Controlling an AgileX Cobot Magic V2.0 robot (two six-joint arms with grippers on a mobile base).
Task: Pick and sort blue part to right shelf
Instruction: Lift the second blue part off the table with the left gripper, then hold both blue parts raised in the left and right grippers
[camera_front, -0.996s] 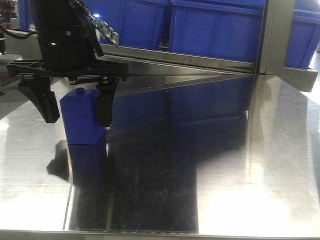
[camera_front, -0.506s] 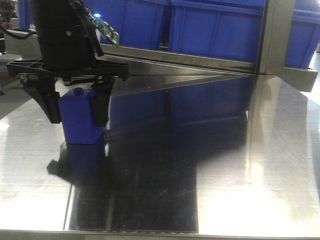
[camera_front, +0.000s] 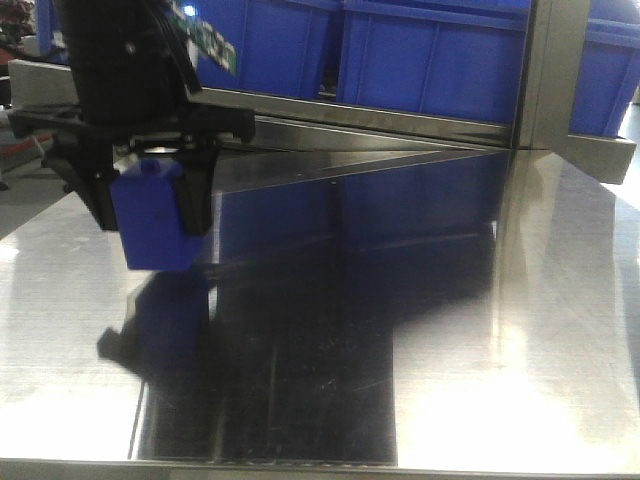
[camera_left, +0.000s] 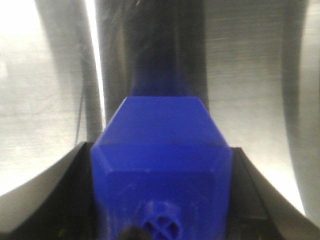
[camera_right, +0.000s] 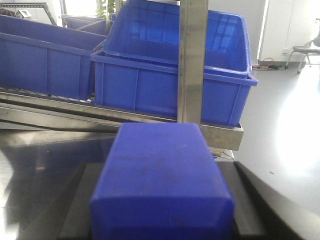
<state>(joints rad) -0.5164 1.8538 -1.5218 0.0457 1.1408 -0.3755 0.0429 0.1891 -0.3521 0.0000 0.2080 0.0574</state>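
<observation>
At the left side of the bench (camera_front: 450, 380), the left hand (camera_front: 150, 222) has its two black fingers closed flat against opposite sides of the blue part (camera_front: 155, 225). The part hangs upright just above the steel, with its reflection beneath it. The left wrist view shows it filling the gap between the fingers.

It looks like a hollow moulded plastic block, so I judge it stiff, light and unlikely to break. Its faces are smooth and could slip under a weak pinch. The sensible hold is the present one, on the broad flat sides below the small stud (camera_front: 152, 167) on top. The sloped shoulders give the pads less flat face.

By count, one blue part is in the left hand. A second blue block (camera_right: 162, 175) sits between the dark fingers of the right hand (camera_right: 162, 212), which appears closed on it, though where the pads meet it is hidden. On the shelf beyond, either side of a steel upright (camera_right: 192, 60), stand at least two blue bins (camera_right: 170, 75).
</observation>
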